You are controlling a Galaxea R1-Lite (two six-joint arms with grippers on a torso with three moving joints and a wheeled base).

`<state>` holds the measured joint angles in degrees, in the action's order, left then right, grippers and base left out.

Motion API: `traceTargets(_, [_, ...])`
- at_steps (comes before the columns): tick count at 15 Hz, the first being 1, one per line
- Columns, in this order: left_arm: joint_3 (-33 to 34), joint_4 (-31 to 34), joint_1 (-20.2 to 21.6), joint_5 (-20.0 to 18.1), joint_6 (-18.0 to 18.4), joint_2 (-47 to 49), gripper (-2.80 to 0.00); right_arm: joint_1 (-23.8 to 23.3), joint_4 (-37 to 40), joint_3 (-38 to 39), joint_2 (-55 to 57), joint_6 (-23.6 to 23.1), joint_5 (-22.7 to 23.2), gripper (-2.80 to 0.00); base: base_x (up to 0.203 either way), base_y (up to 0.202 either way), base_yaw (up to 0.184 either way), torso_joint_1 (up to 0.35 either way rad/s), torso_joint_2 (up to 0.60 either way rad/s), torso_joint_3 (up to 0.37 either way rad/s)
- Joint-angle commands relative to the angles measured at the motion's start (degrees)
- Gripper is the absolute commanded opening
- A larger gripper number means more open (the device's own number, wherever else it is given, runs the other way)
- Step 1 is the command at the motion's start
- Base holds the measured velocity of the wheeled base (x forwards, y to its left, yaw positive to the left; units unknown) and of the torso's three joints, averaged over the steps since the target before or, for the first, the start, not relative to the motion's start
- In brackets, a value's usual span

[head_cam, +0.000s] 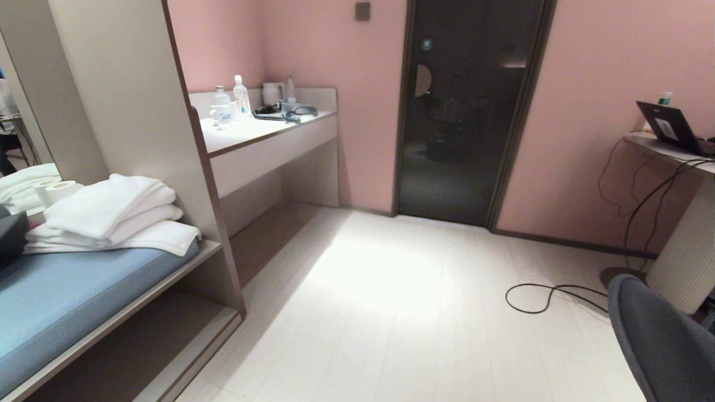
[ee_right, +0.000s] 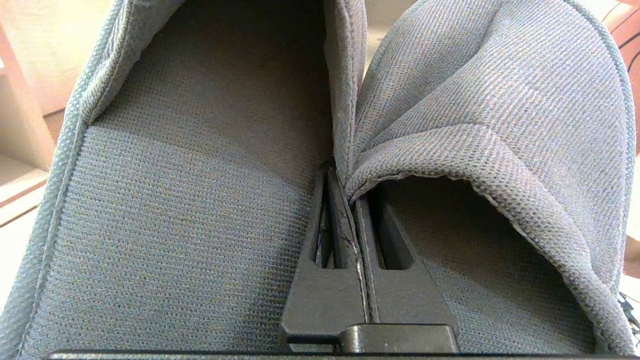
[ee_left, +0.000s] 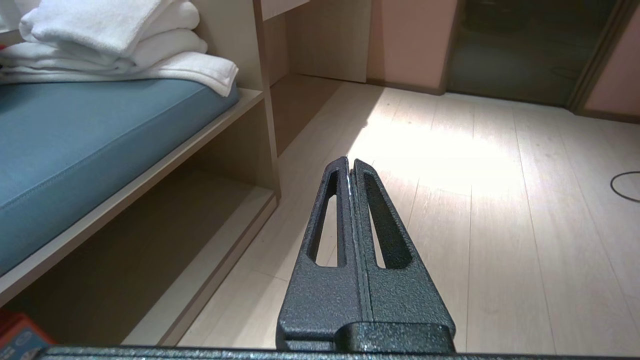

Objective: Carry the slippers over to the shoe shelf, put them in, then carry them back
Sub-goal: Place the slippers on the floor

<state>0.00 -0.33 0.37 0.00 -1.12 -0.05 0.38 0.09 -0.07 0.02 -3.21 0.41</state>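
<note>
Grey-blue woven fabric fills the right wrist view: the slippers [ee_right: 200, 200] hang as a pair from the right claw [ee_right: 350, 185], whose two black fingers are pressed together on the inner fabric edges where the two shoes meet. One slipper shows its darker insole and open mouth, the other its rounded upper bulging beside it (both backless, both soft enough to fold where they are pinched). Neither slipper appears in the head view, so the pair is carried low, out of that camera's sight.

Outward from there, the left claw [ee_left: 351, 167] is closed on nothing, its tips touching, hovering over the pale plank floor [ee_left: 475, 210]. Just beside it stands the shoe shelf [ee_left: 165, 220], a low taupe cubby with a red-orange box visible inside, under a bench board that carries a blue cushion [ee_left: 85, 135] and a stack of white towels [ee_left: 125, 45]. In the head view the same unit sits at the robot's left, with the pale tabletop [head_cam: 251, 134] and its bottles beyond, and a dark door [head_cam: 463, 111] ahead.

By my reading, the carrying leg is nearly over and the putting-in has not begun. The next move calls for turning toward the cubby, bringing the right arm down and in under the bench board without snagging the hanging fabric on its edge, and only then parting the fingers so both slippers land flat on the shelf floor.
</note>
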Motion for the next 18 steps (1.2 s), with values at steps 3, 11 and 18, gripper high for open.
traceTargets(3, [0.0, 0.0, 0.0, 0.0, 0.0, 0.0, -2.80, 0.0, 0.0, 0.0, 0.1, 0.0, 0.0, -2.80, 0.166, 0.000, -0.002, 0.004, 0.00, 0.000])
traceTargets(11, [0.0, 0.0, 0.0, 0.0, 0.0, 0.0, -2.80, 0.1, 0.0, 0.0, 0.1, 0.0, 0.0, -2.80, 0.197, 0.000, 0.000, 0.003, 0.00, 0.002])
traceTargets(18, [0.0, 0.0, 0.1, 0.0, 0.1, 0.0, -2.80, 0.1, -0.1, 0.0, 0.1, -0.7, 0.0, -2.80, 0.197, 0.000, 0.001, 0.004, 0.00, 0.002])
